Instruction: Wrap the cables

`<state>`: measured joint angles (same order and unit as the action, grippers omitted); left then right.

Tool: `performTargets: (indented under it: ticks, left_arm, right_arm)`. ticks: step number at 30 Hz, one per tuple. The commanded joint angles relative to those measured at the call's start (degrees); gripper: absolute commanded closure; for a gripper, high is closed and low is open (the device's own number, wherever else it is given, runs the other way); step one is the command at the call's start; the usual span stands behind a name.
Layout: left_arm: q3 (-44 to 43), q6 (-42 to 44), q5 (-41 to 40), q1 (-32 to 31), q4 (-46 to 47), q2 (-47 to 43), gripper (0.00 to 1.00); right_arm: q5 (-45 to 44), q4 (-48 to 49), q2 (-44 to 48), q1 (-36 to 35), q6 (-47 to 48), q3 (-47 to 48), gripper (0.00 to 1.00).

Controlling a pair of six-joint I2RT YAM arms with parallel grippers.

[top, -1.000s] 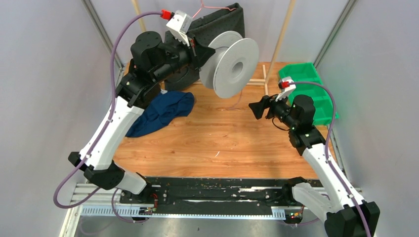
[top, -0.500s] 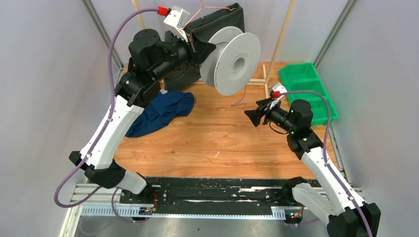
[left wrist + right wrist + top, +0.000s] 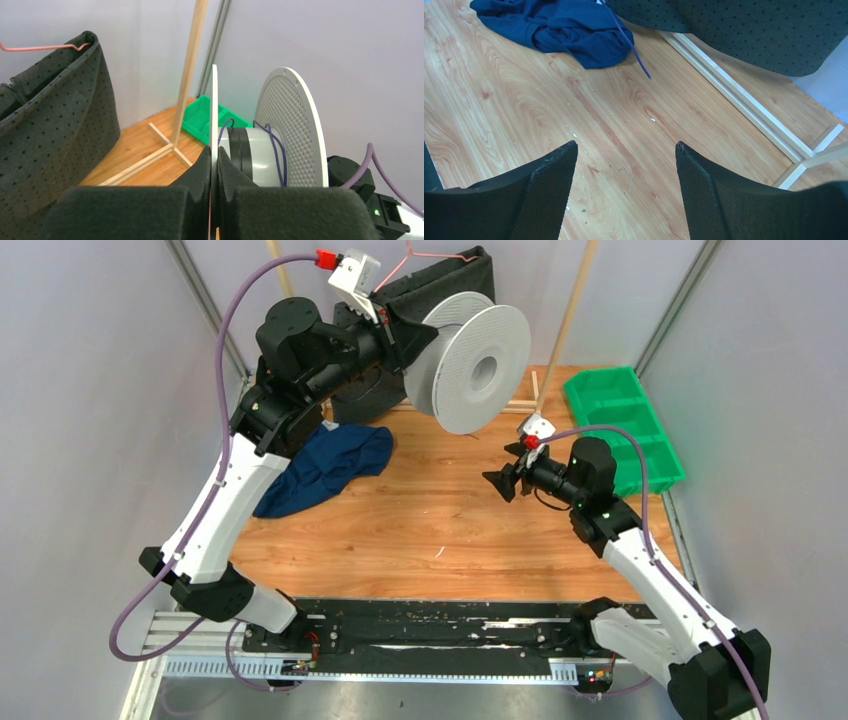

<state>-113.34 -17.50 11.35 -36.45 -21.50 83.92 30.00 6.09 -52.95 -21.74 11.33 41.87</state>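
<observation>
The left tool clamps a flange of the grey-white spool, held above the tabletop. The thin dark cable loops around its hub. The right tool gapes wide, empty.

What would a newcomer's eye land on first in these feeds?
The big grey-white spool, held up above the back of the table by the left gripper, which is shut on one flange. Next, the thin dark cable looped loosely round its hub, a free end hanging toward the table. The right gripper hovers open over the wood in front of the spool, holding nothing.
</observation>
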Motion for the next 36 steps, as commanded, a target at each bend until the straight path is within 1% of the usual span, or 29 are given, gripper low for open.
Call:
performTargets:
  ticks: [1, 10, 20, 29, 36]
  left_arm:
    - [-2.2, -0.8, 0.4, 0.2, 4.6, -0.5, 1.0]
    - [-2.2, -1.7, 1.7, 0.2, 5.5, 0.0, 1.0]
    - [-1.9, -1.8, 2.2, 0.2, 5.4, -0.1, 1.0]
    - [-2.0, -2.3, 2.9, 0.2, 5.2, -0.3, 1.0]
    - [-1.8, -2.7, 3.5, 0.2, 5.5, -0.7, 1.0]
  right_arm:
    - [-0.4, 1.7, -0.5, -1.1, 2.1, 2.2, 0.24]
    - [-1.2, 3.3, -1.1, -1.7, 2.1, 2.3, 0.17]
    - [-2.1, 6.4, -3.5, -3.5, 2.3, 2.9, 0.16]
    - [-2.2, 7.6, -4.9, -3.7, 3.3, 3.8, 0.16]
    - [-1.6, 10.1, -8.1, -4.9, 3.4, 5.2, 0.16]
